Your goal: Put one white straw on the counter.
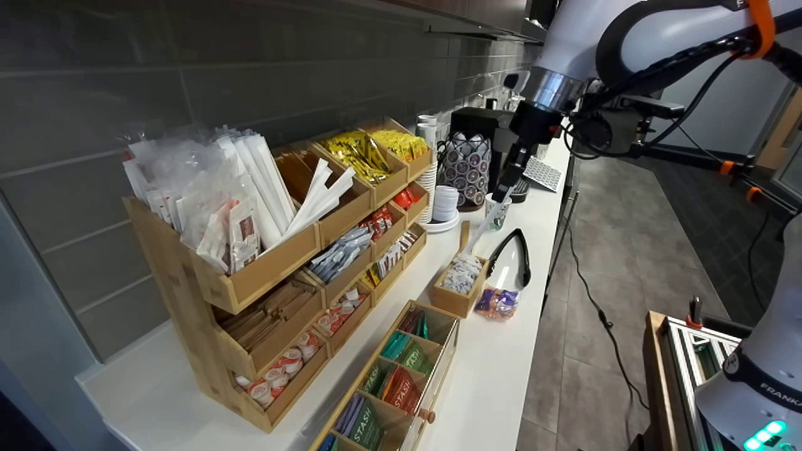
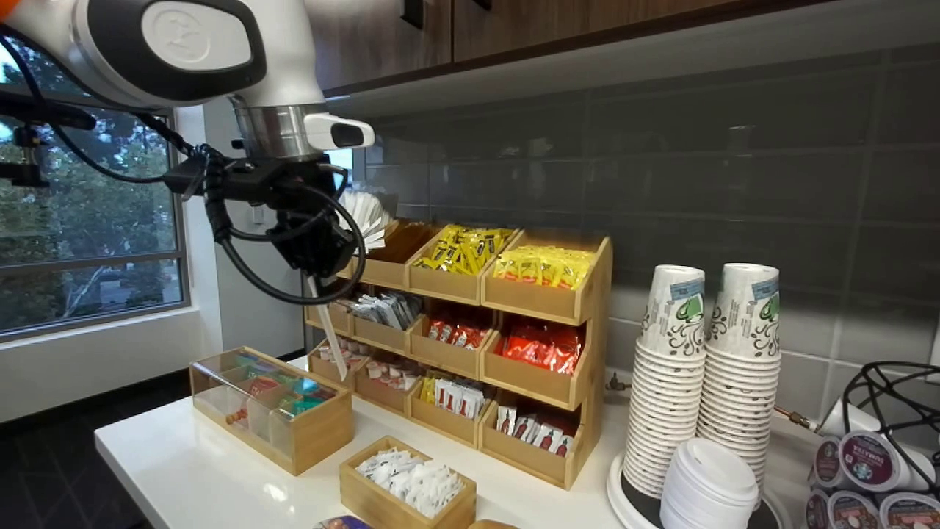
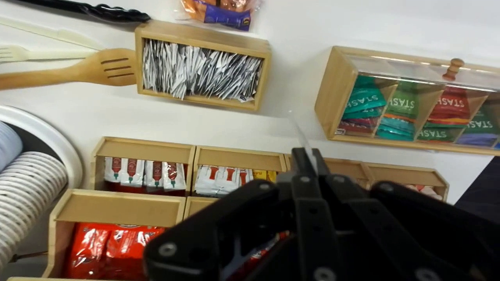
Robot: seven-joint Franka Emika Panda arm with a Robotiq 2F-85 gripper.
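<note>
My jaws are drawn narrow, pinching one long, slim, straight white straw point(image 2: 330, 336), which slants down from them in the air in front of the tiered display rack of pale wood point(image 1: 182, 319). The straw's lower end hangs above the long, smooth white desk point(image 1: 482, 376) that carries the rack; in my wrist view the tip shows against that desk, between a small open-topped wooden box point(image 3: 203, 33) crammed with white paper packets point(image 3: 172, 66) and a long wooden chest point(image 2: 323, 433) with a clear lid and colourful STASH packets point(image 1: 401, 389) inside. Box and chest both stand in front of the rack, apart from it. A slotted wooden spatula point(image 3: 93, 70) lies out before one end of the rack, its head right up by the box; whether spatula and box touch, I cannot tell. Farther from the rack than the box are a clear plastic bag point(image 1: 497, 304) with orange contents and a purple label, plus a curved black utensil point(image 3: 121, 15). In the rack's top tier, shiny yellow packets point(image 2: 463, 250) sit at one end, and long, flat white wrappers point(image 1: 260, 181) stick up at the other. Just past the rack's yellow end, in an exterior view, two tall stacks of white paper cups point(image 2: 664, 389) stand beside a pile of white lids point(image 2: 709, 488).
</note>
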